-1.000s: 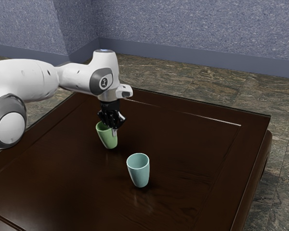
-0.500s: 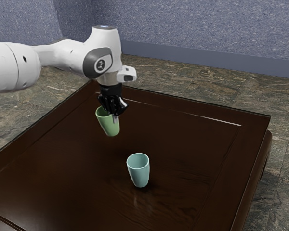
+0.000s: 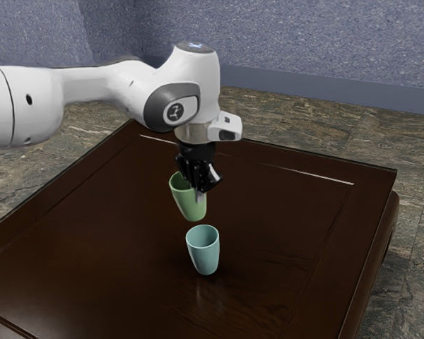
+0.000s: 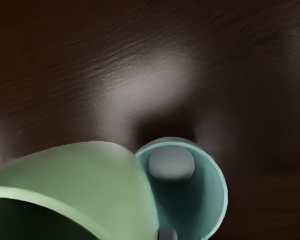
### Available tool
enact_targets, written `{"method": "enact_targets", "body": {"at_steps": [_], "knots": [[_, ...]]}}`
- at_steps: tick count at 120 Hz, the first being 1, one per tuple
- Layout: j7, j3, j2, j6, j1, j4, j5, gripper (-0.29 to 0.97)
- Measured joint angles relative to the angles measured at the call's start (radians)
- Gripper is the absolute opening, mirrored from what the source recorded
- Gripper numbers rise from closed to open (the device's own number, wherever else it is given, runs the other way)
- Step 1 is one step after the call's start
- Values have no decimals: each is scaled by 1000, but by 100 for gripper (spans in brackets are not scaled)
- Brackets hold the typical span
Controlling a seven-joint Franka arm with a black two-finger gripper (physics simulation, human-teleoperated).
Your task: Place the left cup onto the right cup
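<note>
The white arm [image 3: 92, 92] reaches from the exterior view's left over the dark wooden table [image 3: 297, 233]; its black pincer [image 3: 200, 185] points downward and is clamped on the rim of the green cup [image 3: 189, 199], with the fingers pressing the cup's wall from two sides. The green cup hangs clear of the table, mouth upward and slightly tilted; its base is just above the teal cup [image 3: 202, 248], offset a little toward the exterior view's left; no contact between the two is visible. The teal cup stands upright on the table. In the wrist view the green cup [image 4: 90, 185] covers one side of the teal cup [image 4: 205, 200]; the latter's interior and grey bottom show beside it. A stone-patterned floor [image 3: 381, 141] surrounds the table.
</note>
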Motion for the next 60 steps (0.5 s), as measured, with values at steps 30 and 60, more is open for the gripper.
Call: {"method": "enact_targets", "body": {"at_steps": [30,60], "knots": [[-51,0,2,7,-25,-47,3,-10],[-92,2,10,13,-53,-44,11,-10]]}}
